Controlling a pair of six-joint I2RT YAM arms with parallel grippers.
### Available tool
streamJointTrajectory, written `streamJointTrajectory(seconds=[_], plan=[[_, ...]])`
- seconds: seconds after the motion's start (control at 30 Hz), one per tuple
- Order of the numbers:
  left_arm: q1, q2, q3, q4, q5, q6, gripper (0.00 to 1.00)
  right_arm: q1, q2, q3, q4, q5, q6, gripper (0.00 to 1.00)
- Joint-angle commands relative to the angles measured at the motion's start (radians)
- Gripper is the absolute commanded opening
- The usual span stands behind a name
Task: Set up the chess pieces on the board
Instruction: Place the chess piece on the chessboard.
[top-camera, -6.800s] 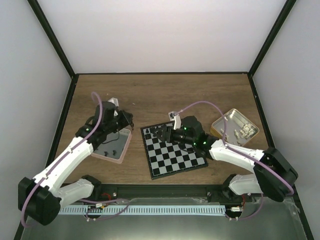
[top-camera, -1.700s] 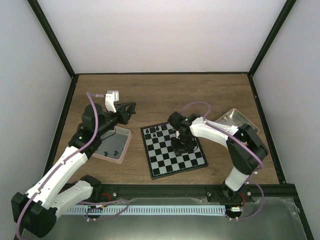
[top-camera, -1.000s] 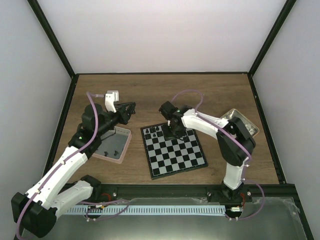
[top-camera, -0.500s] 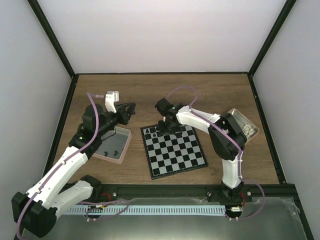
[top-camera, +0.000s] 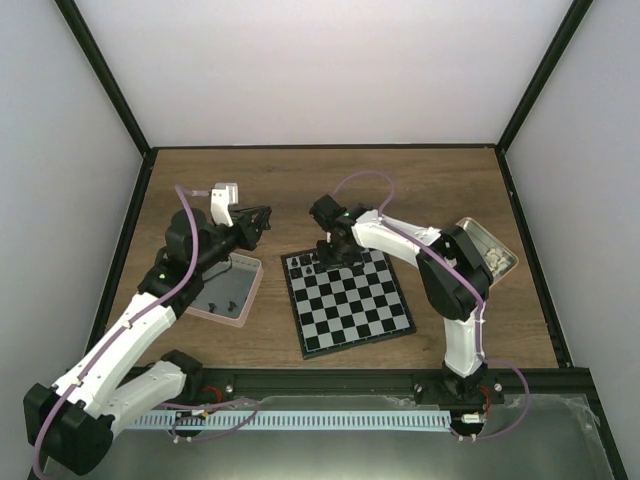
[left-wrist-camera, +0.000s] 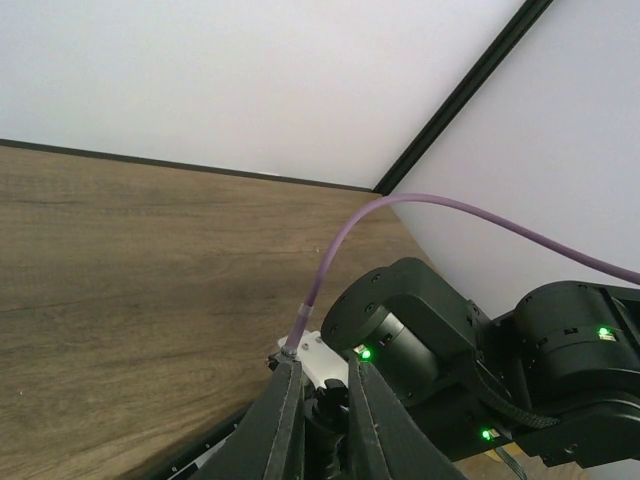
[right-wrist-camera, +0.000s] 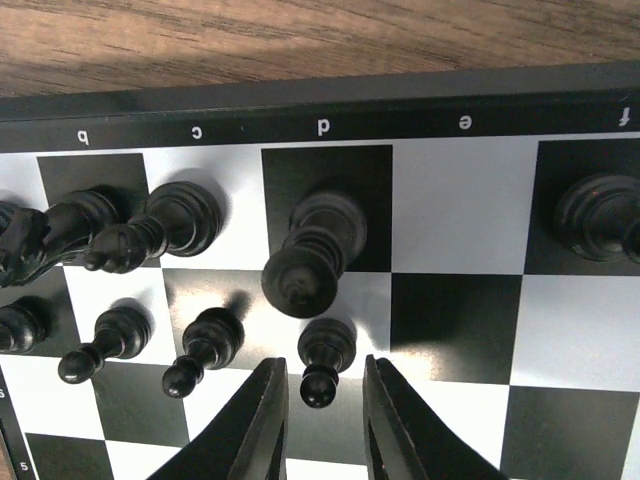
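Counter (top-camera: 400, 190): wood-grain, white walls around.
Board (top-camera: 355, 310): flat at counter's centre, slightly rotated.
Black pieces (right-wrist-camera: 315, 255): clustered on its far-left squares.
Right gripper (right-wrist-camera: 322, 372): jaws released, either side of a standing black pawn (right-wrist-camera: 326, 348).
Left gripper (left-wrist-camera: 323, 385): jaws clenched, aloft near pink-rimmed tray (top-camera: 245, 290).
Beige-rimmed tray: far right, holding cream pieces (top-camera: 492, 257).

Worktop (top-camera: 400, 190) is matt wood grain, black chess pieces (right-wrist-camera: 315, 250) look like glossy plastic, board (right-wrist-camera: 455, 205) is smooth with slight sheen, beige-rimmed tray is matt plastic.
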Motion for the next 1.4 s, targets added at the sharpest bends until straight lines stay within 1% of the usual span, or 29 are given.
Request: streamJointTrajectory(seconds=[0.0,0.17,0.23,0.3,0.37,0.4,0.5,0.57,0.63,0.7,0.83,1.0,1.13,1.3,1.37], plan=[[0.003,-0.001,-0.008,0.035,-0.003,0.006,0.08,-0.005,-0.021,0.045,-0.015,0.019,-0.005,0.24],[0.002,0.004,-0.008,0.037,0.000,0.004,0.08,-0.005,-0.124,-0.007,0.039,-0.008,0.026,0.32],[0.002,0.011,-0.003,0.049,0.004,-0.004,0.08,-0.006,-0.192,-0.055,0.097,-0.056,0.037,0.33],[0.002,0.015,0.004,0.064,-0.007,-0.026,0.08,-0.005,-0.269,-0.106,0.195,-0.123,0.042,0.33],[0.003,0.016,0.008,0.091,-0.018,-0.061,0.08,-0.002,-0.343,-0.171,0.317,-0.195,0.052,0.35],[0.002,0.016,0.008,0.108,-0.020,-0.083,0.08,0.001,-0.382,-0.207,0.393,-0.227,0.060,0.37],[0.003,0.017,0.008,0.153,-0.030,-0.173,0.08,0.018,-0.501,-0.313,0.662,-0.310,0.086,0.45],[0.002,0.016,0.008,0.171,-0.025,-0.241,0.08,0.033,-0.556,-0.358,0.823,-0.339,0.102,0.52],[0.002,0.017,0.010,0.177,-0.014,-0.306,0.08,0.044,-0.583,-0.373,0.940,-0.373,0.105,0.57],[0.002,0.023,0.008,0.187,0.011,-0.380,0.08,0.053,-0.583,-0.359,1.010,-0.406,0.102,0.60],[0.003,0.042,0.009,0.221,0.070,-0.484,0.08,0.067,-0.544,-0.299,1.046,-0.455,0.088,0.63],[0.002,0.053,0.002,0.262,0.104,-0.532,0.08,0.070,-0.520,-0.289,1.085,-0.486,0.108,0.62],[0.002,0.055,0.002,0.272,0.115,-0.539,0.08,0.070,-0.505,-0.280,1.080,-0.492,0.116,0.57],[0.003,0.052,0.003,0.275,0.124,-0.546,0.08,0.070,-0.490,-0.276,1.070,-0.490,0.125,0.43],[0.003,0.051,0.002,0.276,0.130,-0.549,0.08,0.070,-0.486,-0.276,1.073,-0.485,0.128,0.34]])
